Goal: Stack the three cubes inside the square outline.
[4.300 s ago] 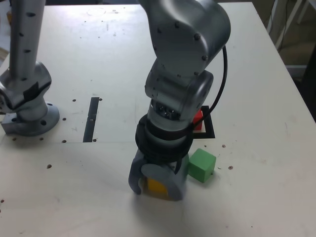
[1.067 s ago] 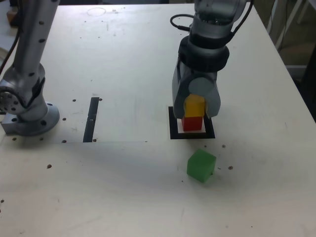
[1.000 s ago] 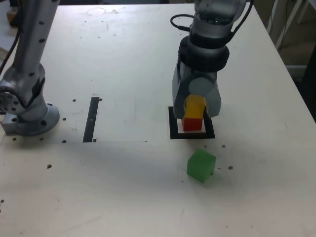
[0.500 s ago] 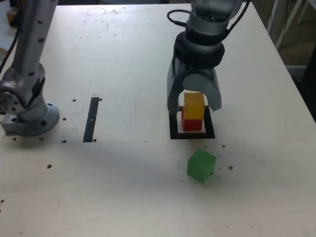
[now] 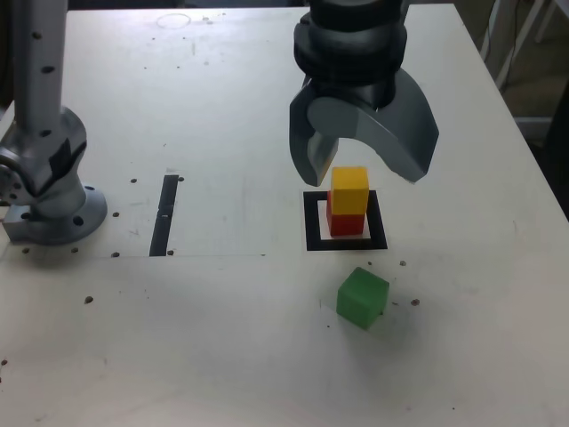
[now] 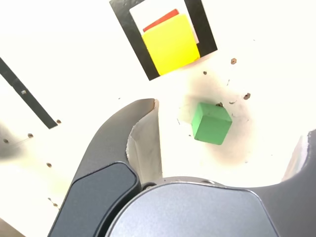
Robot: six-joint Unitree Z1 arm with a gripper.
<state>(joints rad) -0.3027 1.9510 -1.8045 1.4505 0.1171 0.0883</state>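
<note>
A pale tabletop (image 5: 222,356) fills the exterior view, dotted with small screw holes. Nearest the camera, a green cube (image 5: 363,298) lies alone on the bare surface, turned a little askew. It sits just near of a square outline (image 5: 311,222) of thick black tape, close to it but apart. It is the only cube not stacked, so it looks like the next one to be fetched.

Inside the square outline stands a short tower: a red cube (image 5: 342,224) on the table with a yellow cube (image 5: 349,189) resting squarely on top. From the wrist view the yellow cube (image 6: 171,44) almost wholly covers the red cube (image 6: 160,21), so the two are closely lined up. The green cube (image 6: 211,122) shows there too, between the tower and the camera.

Above the tower hangs the gripper (image 5: 363,158), pointing down, its two curved grey jaws spread wide and holding nothing. They stand clear of the yellow cube with open space on either side, which fits a release: the cube rests on its own weight.

Left of the square, well apart, a narrow black strip (image 5: 164,215) lies flat on the table. At the far left stands a grey metal column (image 5: 43,133) on a round bolted base.

Two cubes of three are stacked.
</note>
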